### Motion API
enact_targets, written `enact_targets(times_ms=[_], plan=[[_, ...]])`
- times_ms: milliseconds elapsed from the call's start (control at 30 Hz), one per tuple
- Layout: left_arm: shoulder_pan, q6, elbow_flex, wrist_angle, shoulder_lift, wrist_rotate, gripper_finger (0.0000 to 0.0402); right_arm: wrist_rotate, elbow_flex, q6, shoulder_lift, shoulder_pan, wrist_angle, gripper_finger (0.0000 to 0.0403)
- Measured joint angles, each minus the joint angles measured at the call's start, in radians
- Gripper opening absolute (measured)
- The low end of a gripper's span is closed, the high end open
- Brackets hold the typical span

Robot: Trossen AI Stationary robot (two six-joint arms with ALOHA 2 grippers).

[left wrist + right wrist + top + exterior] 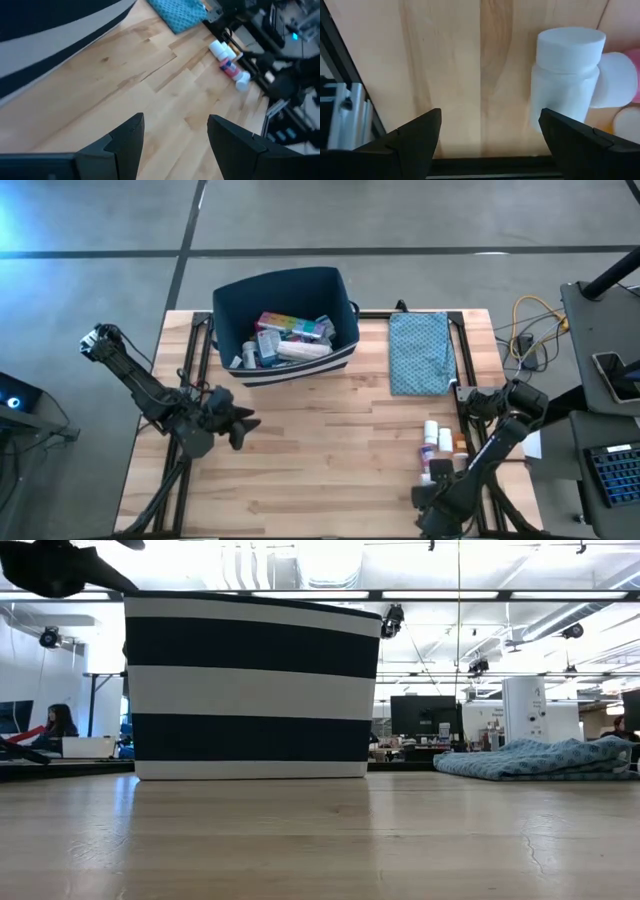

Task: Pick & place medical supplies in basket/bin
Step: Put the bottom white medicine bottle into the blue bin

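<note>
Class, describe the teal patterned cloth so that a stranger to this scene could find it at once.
Start at the big navy bin with the white stripe at the table's far edge. Beside it, toward the right arm's side, lies the teal patterned cloth, flat on the wood. It is the only soft fabric item; the small white bottles lie nearer the right gripper.

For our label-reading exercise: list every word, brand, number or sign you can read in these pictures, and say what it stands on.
None can be read.
White plastic pill bottle by the right gripper: its visible side is blank.
Supplies inside the dark navy striped bin: print too small to read.
Small bottles on the wooden table: labels too small.
</note>
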Motion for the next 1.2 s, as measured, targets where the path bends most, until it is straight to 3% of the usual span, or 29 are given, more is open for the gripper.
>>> enact_targets(times_ms=[233, 433, 1200], plan=[[0.005, -0.127, 0.000, 0.000, 0.000, 0.000, 0.0198, 0.077, 0.000, 0.073, -0.052, 0.004, 0.001, 0.0327], [0.005, -0.141, 0.000, 0.000, 0.005, 0.000, 0.0198, 0.217, -0.007, 0.177, -0.152, -0.005, -0.013, 0.0327], [0.005, -0.169, 0.000, 0.003, 0.009, -0.003, 0.0198, 0.175, -0.191, 0.250, -0.076, 0.044, 0.214, 0.0327]])
